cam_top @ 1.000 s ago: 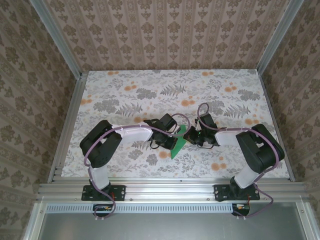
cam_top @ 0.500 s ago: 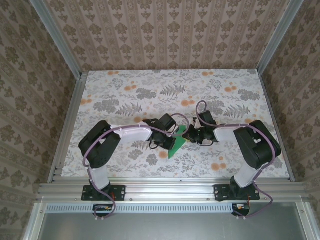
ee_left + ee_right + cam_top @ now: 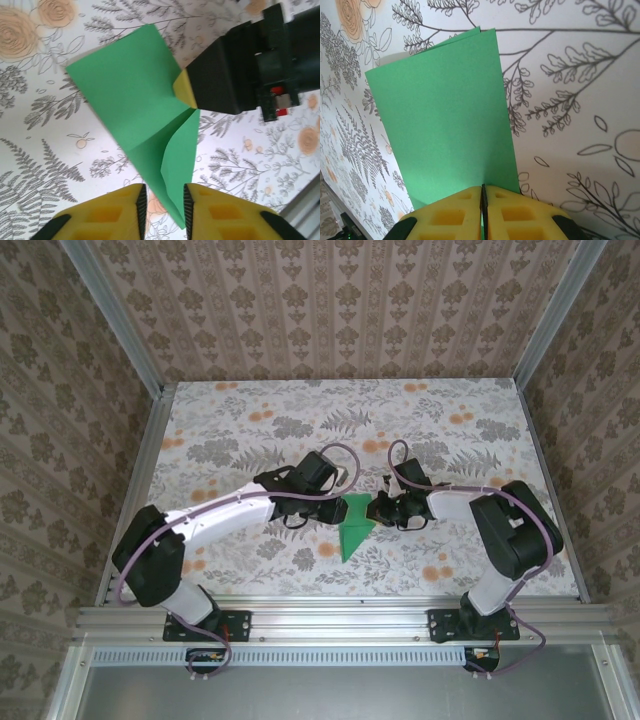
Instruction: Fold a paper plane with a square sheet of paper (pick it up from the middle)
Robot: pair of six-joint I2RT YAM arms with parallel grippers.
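Observation:
The square sheet of paper [image 3: 352,532], bright green and folded to a pointed shape, lies at the table's near middle. In the right wrist view my right gripper [image 3: 483,195] is shut on the edge of the paper [image 3: 445,125]. The left wrist view has that black right gripper [image 3: 235,70] pinching the paper [image 3: 135,100] from the upper right. My left gripper [image 3: 162,210] stands open, with a clear gap between its pads and the paper's pointed tip lying well below them. From above, the left gripper [image 3: 336,510] sits at the paper's left and the right gripper [image 3: 378,510] at its right.
The floral-patterned tabletop [image 3: 250,430] stretches bare behind and beside the arms. Patterned walls and aluminium rails [image 3: 140,480] close it in on three sides. The arm bases stand at the near edge.
My left gripper has opened and let go of the paper, and the left arm has lifted. The right gripper keeps its pinch and has stayed in place.

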